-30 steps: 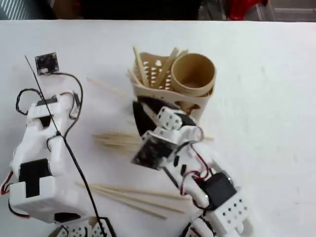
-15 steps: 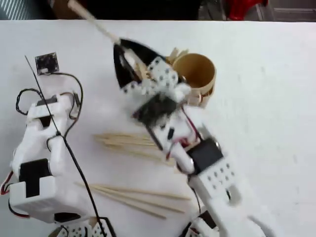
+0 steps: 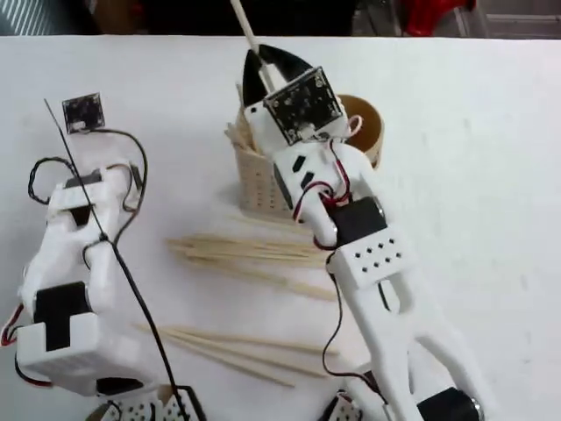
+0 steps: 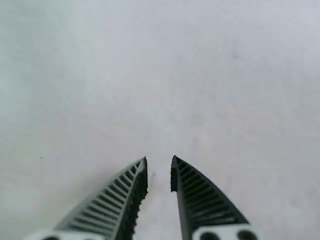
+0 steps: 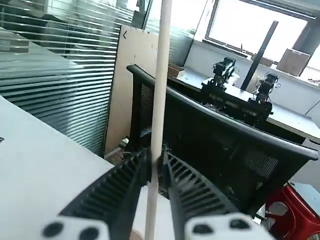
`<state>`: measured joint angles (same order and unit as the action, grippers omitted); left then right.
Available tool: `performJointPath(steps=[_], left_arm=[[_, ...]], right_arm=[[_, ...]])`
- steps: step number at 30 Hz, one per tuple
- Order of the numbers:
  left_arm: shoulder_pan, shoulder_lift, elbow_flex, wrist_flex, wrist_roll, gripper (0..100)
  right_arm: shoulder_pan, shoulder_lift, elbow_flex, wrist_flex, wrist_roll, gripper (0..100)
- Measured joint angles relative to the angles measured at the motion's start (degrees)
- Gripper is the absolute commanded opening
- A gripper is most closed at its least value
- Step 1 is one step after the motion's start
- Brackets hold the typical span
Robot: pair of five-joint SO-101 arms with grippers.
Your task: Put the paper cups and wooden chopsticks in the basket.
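Right gripper (image 3: 260, 63) is out over the far side of the basket (image 3: 254, 180), jaws clamped on a single wooden chopstick (image 3: 244, 22). In the right wrist view the stick (image 5: 162, 75) runs straight up between the fingers (image 5: 125, 185) of the gripper (image 5: 157, 160), and most of its length sticks out past the tips. The basket sits mid-table toward the far edge, partly under the right arm (image 3: 368, 254). A paper cup (image 3: 375, 132) is in its right side, and a few chopstick ends (image 3: 235, 132) poke out at its left. There are two loose bundles on the table: one bundle of chopsticks (image 3: 237, 248) is just near of the basket and another bundle (image 3: 237, 349) lies nearer, toward the arm bases. The left arm (image 3: 70, 263) is folded up at the left of the table, well apart from the basket. Left gripper (image 4: 159, 162) points down at bare white table (image 4: 160, 75), jaws slightly apart with nothing between them.
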<state>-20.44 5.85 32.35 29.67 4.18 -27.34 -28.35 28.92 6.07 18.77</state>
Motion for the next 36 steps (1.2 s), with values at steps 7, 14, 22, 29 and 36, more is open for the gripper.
performJointPath(steps=[7, 14, 22, 29, 36], left_arm=[[0.0, 0.0, 0.0, 0.0, 0.0, 10], [0.0, 0.0, 0.0, 0.0, 0.0, 10], [0.0, 0.0, 0.0, 0.0, 0.0, 10], [0.0, 0.0, 0.0, 1.1, -4.5, 10], [3.1, -3.7, -9.8, 26.9, -19.3, 10]], right_arm=[[0.1, 0.0, 0.1, 0.0, 0.0, 5.5], [-0.1, -0.1, 0.1, 3.3, 0.0, 10.1], [-5.2, -8.9, 0.1, 17.4, 0.0, 2.4], [-3.7, -21.6, 1.4, 53.9, 0.0, 6.5], [4.0, -26.6, 18.4, 66.5, 7.6, 6.3]])
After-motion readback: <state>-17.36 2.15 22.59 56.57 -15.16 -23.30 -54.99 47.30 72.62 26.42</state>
